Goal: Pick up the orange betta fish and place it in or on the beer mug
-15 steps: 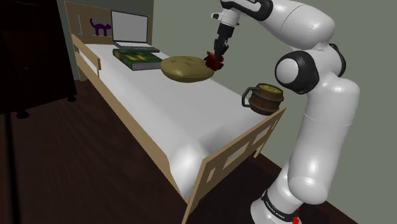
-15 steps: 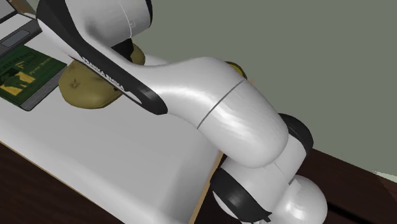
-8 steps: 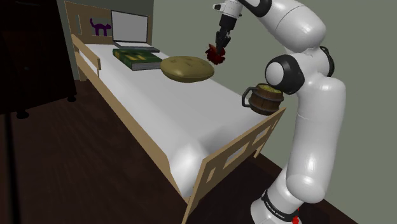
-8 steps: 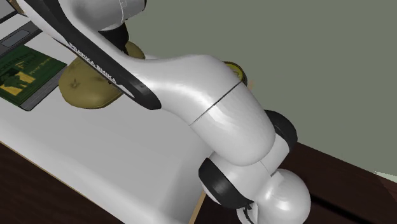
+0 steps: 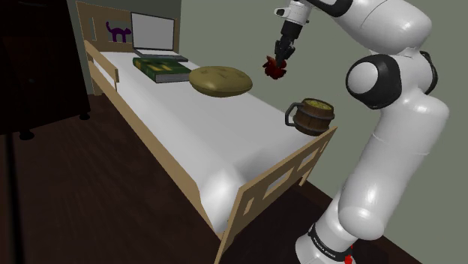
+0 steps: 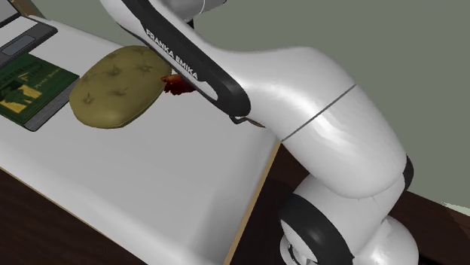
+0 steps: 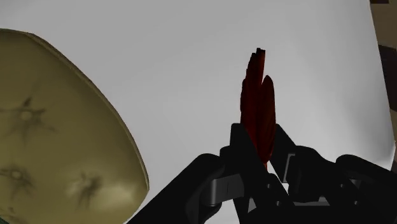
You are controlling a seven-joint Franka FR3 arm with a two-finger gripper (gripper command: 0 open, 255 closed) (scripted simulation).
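White bed [image 5: 210, 131] | gripper [image 5: 280, 60] clenched on dark red betta fish [image 5: 276, 70] | has swung from over olive round cushion toward wooden beer mug [image 5: 313, 118] | carry underway, release pending

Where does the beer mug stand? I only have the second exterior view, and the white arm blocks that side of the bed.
Observer: In the shoulder view, the brown barrel-shaped mug stands upright at the white bed's corner, by the wooden footboard.
Operator: Is the fish properly gripped?
Observer: Yes. The wrist view shows the dark red fish clasped in the black gripper.
Operator: Is it over the mug?
Observer: Not yet. In the shoulder view it hangs in the air, above the mug and to its left, between the mug and the olive round cushion.
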